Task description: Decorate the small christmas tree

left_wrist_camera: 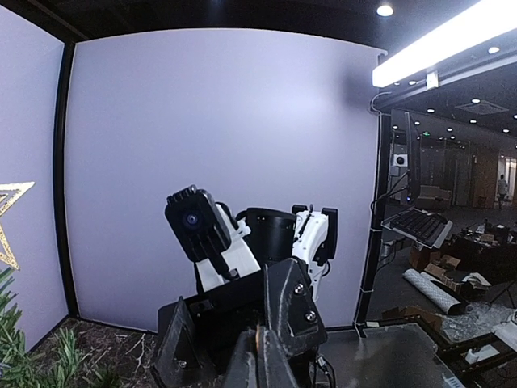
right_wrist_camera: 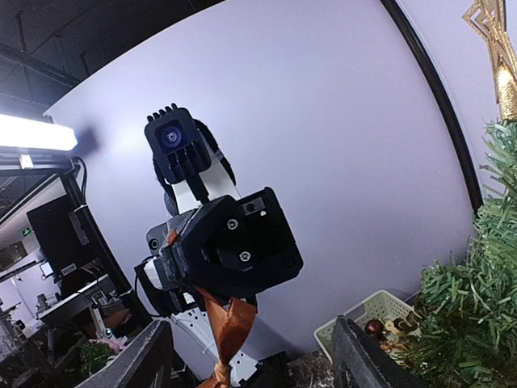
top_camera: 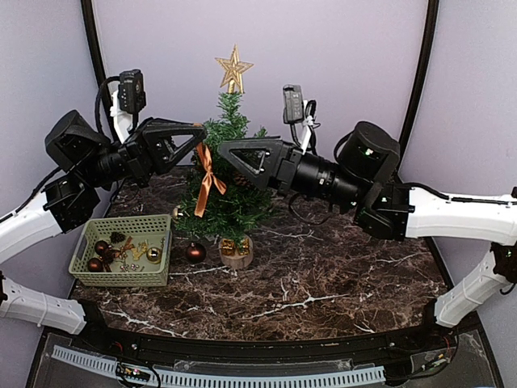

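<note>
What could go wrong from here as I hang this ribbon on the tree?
1. The left pincer is shut on the copper-orange fabric ribbon in the air in front of the small dark-green bristly fir tree; retreating without opening could drag the ribbon off or tip the tree.
2. The open right pincer hangs close to the branches; a sideways sweep might snag them or shake loose the gold glitter star topper.
</note>
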Controlling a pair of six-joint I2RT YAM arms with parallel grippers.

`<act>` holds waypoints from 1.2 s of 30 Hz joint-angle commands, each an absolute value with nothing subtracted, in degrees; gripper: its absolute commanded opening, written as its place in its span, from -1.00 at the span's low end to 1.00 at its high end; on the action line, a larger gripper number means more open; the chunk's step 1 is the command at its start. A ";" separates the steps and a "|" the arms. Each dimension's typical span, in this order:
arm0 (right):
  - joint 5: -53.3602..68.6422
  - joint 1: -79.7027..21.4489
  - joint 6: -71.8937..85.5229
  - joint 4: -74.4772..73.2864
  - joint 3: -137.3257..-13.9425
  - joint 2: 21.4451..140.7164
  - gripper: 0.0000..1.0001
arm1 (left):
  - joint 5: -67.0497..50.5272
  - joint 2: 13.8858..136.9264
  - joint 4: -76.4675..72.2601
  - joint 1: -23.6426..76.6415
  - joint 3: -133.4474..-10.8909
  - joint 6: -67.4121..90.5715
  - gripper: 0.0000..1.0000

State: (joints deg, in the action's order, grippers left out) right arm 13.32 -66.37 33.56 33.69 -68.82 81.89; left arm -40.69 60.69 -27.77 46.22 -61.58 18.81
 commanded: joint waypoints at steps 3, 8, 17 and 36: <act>16.24 -66.69 32.31 23.22 -71.24 81.40 0.25 | -39.25 60.97 -27.86 47.28 -64.06 15.12 -1.00; 16.00 -66.77 30.62 19.82 -71.20 80.28 0.13 | -39.54 61.50 -27.34 47.37 -64.25 15.11 -1.00; 18.86 -66.87 29.78 21.48 -71.65 80.66 -0.05 | -39.79 62.78 -25.77 47.62 -64.97 14.38 -1.00; 15.53 -66.86 26.65 18.64 -72.75 79.95 -0.03 | -40.05 63.33 -23.81 47.63 -65.39 14.01 -1.00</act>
State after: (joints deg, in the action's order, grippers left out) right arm 15.35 -66.39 27.59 19.11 -70.48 79.11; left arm -39.83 63.70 -23.55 47.18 -63.72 15.07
